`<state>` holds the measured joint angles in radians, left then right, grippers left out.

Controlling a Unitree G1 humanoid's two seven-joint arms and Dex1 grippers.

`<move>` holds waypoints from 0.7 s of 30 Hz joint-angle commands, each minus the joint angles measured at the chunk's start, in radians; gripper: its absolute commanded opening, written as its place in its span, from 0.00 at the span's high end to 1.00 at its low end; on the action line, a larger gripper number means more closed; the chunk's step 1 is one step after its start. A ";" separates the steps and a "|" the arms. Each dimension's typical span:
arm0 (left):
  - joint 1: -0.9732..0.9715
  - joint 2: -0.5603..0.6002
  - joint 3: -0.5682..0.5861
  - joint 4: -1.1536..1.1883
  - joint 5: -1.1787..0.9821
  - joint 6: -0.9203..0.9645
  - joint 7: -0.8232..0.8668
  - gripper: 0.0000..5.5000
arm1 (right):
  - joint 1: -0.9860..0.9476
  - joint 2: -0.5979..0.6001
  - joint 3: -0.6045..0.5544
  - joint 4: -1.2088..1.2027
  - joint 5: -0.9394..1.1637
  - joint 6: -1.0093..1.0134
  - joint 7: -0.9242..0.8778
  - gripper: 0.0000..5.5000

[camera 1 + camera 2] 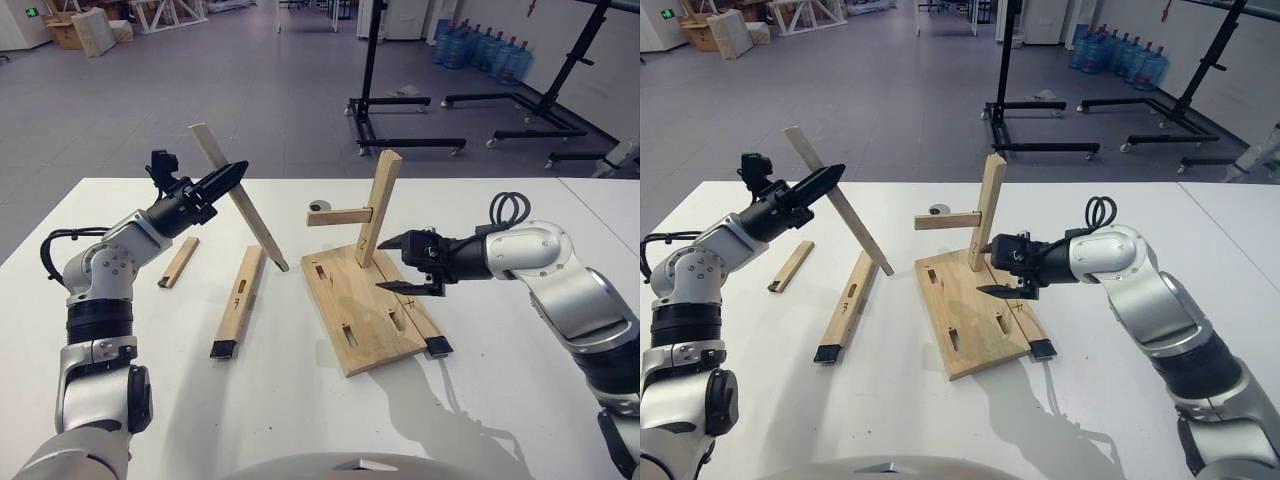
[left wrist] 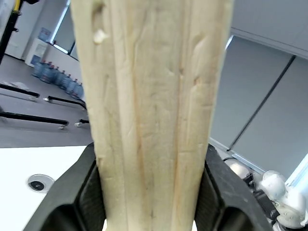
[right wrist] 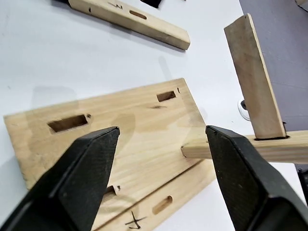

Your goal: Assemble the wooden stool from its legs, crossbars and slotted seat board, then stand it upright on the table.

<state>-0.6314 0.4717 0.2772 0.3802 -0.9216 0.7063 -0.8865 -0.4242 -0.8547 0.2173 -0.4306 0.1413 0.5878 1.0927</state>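
Your left jaws are clamped shut on the tilted leg (image 1: 257,228), while your right jaws gape open with the upright leg (image 1: 379,205) just at their 9 o'clock.

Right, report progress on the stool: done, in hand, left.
Done: upright leg stands on the seat board, a crossbar through it. In hand: left end effector holds a tilted leg aloft; right end effector is open by the upright leg. Left: two flat legs, short crossbar, standing it up.
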 commanded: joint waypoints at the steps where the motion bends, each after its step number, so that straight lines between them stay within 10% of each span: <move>1: -0.104 -0.036 0.014 0.165 0.039 -0.058 -0.071 0.63 | -0.014 0.004 0.000 -0.009 0.024 0.019 -0.003 0.40; 21: -0.307 -0.210 -0.107 0.572 0.401 -0.448 -0.275 0.63 | -0.021 0.106 0.069 -0.074 0.033 0.115 -0.140 0.40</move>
<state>-0.8948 0.2686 0.1861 0.9301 -0.5553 0.2874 -1.1567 -0.4255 -0.7626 0.2762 -0.4870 0.1752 0.6879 0.9663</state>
